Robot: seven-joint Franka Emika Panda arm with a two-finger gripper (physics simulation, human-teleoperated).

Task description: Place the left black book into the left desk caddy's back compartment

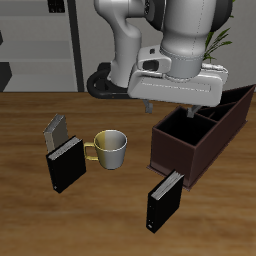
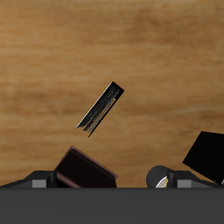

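The arm's big white head hangs high over the table's back, above the caddy (image 1: 200, 135); the gripper (image 1: 150, 103) itself is mostly hidden under the housing, only the two fingertips showing, far apart, so its jaws are open; nothing seen held.

Right black book (image 1: 166, 201) stands upright on the wood near the front edge, just in front of the caddy's near corner, at approx 7 o'clock from it; not touching it, free of the gripper. In the wrist view a thin dark slab w/ pale streaks (image 2: 101, 108) lies slanted on bare wood; prob the same book seen from above.

Caddy is a dark maroon open box running diagonally toward the back; inner walls split it into sections, the one nearest the front being the big one; the back compartment is partly hidden by the arm.

Other black book (image 1: 66, 166) stands at 9 o'clock from the mug (image 1: 109, 149); a smaller grey book (image 1: 56, 131) is just behind it, tilted. Mug sits btwn the two black books.
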